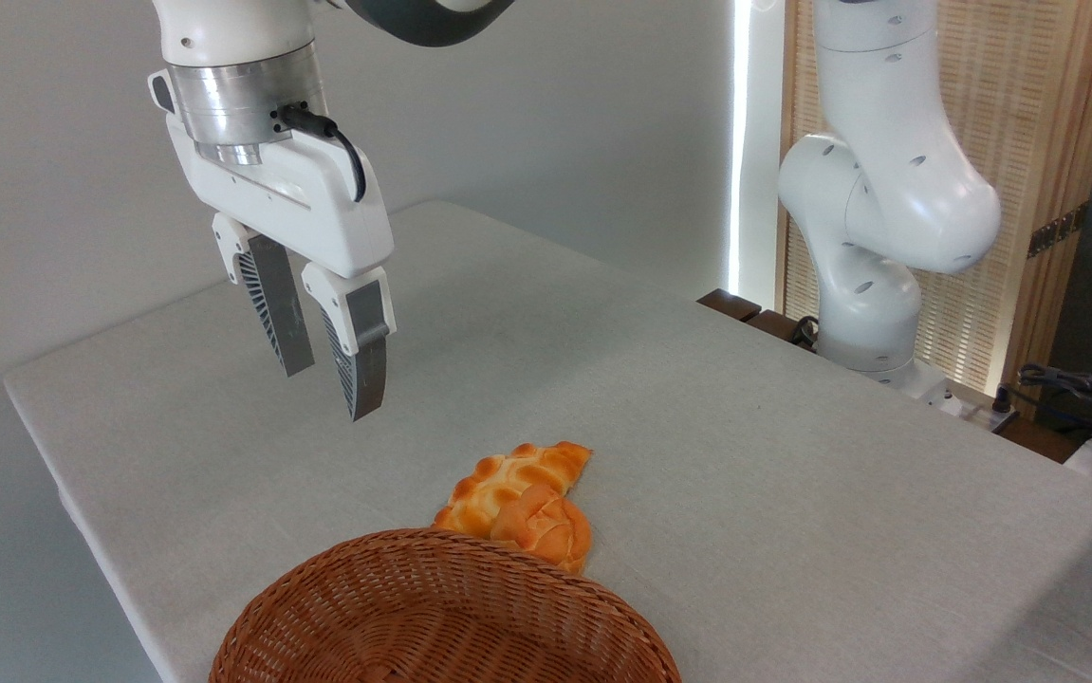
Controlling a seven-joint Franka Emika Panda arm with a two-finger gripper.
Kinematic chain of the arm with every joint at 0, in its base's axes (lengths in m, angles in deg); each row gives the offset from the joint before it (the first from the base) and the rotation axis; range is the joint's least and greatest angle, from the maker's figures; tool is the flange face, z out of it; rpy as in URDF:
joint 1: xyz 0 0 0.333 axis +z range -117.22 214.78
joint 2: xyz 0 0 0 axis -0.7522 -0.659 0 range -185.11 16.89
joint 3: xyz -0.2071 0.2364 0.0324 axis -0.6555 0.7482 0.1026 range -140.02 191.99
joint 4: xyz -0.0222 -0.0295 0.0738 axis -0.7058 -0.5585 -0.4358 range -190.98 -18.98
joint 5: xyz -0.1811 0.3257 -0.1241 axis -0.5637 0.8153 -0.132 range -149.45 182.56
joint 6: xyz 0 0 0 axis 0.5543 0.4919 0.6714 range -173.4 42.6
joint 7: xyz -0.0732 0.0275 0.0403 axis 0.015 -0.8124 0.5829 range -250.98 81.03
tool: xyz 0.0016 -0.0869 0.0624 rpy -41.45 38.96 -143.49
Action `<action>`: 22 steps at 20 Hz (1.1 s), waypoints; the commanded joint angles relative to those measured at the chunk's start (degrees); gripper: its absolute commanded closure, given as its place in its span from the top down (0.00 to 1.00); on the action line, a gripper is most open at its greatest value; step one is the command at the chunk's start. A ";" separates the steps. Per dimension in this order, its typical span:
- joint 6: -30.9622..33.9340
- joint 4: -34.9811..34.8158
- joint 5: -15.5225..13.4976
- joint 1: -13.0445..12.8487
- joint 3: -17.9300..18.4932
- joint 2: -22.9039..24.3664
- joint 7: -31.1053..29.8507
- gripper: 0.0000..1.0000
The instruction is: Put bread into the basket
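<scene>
The bread (550, 533) is a small, glossy orange-golden knotted bun lying on the table just beyond the basket's far rim. The basket (432, 612) is wide, reddish-brown wicker, at the bottom edge of the view and partly cut off; nothing shows inside the visible part. My gripper (329, 391) hangs in the air above the table, up and to the left of the bread and well apart from it. It is open, its two grey fingers pointing down with nothing between them.
A flatter braided golden loaf (519, 470) lies right behind the bun, touching it. The arm's white base (873, 294) stands at the table's far right edge, with cables (1077, 384) beyond it. The grey cloth-covered table (745, 455) ends at the left in a drop.
</scene>
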 commanded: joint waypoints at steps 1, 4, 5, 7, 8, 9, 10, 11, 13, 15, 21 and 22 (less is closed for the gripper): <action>1.43 0.65 -0.11 1.59 -1.62 0.60 -0.87 1.00; 1.43 0.65 -0.11 1.59 -1.62 0.60 -0.87 1.00; 1.43 0.65 -0.11 1.59 -1.62 0.60 -0.79 1.00; 1.43 0.65 -0.11 1.59 -1.62 0.60 -0.70 1.00; 1.52 0.65 -0.11 1.59 -1.36 0.42 -0.70 1.00; 1.52 0.65 -0.11 1.50 -1.62 0.42 -0.70 1.00; 1.52 0.47 -0.11 1.50 -1.62 0.42 -0.61 1.00; 1.60 -0.05 -0.11 1.41 -1.62 0.42 -0.61 1.00; 1.52 -1.19 -0.11 1.24 -1.71 0.59 -0.61 1.00; 1.43 -3.90 -0.03 1.24 -1.89 1.99 -0.44 1.00; 0.73 -7.00 -0.03 0.97 -1.89 4.02 -0.35 1.00; 0.73 -7.00 -0.03 0.97 -1.89 4.11 -0.35 1.00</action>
